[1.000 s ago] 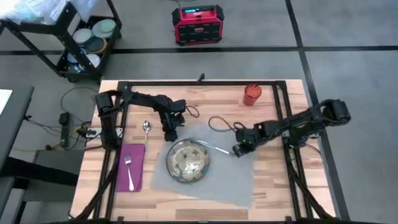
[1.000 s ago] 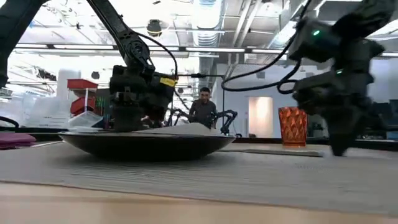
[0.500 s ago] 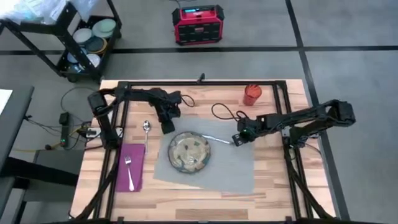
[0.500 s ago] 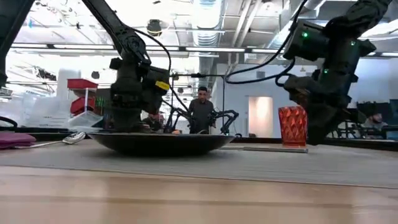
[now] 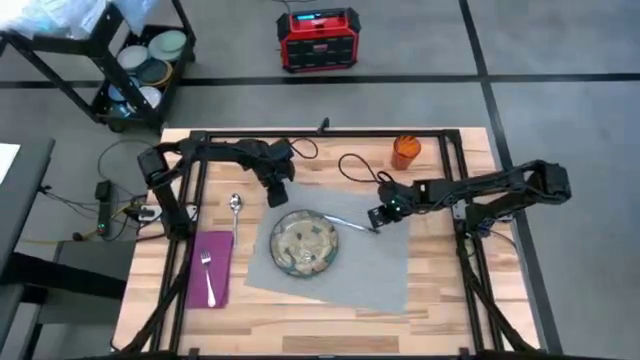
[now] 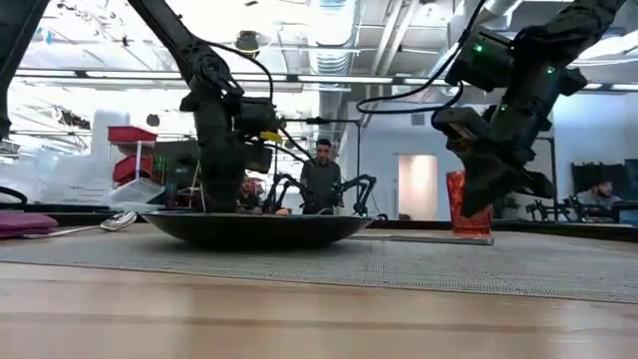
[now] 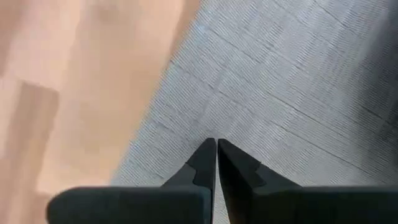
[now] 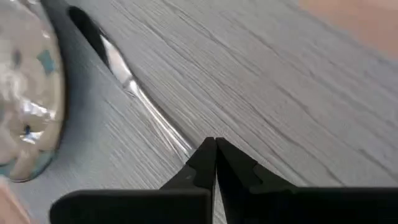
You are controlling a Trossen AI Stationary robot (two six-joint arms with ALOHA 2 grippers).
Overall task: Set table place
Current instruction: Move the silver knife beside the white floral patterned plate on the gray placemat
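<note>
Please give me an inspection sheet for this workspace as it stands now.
Surface: wooden table, black frame.
Job's things: plate on grey mat; knife on mat beside plate; fork on napkin; spoon on bare wood; cup at far edge.
Clutter: nothing seen.
Hands: left hand shut, over mat's far edge; right hand shut, at knife's end.
Cables: loops on table near right arm; more off its left side.
Surroundings: red box, cart, person behind.
</note>
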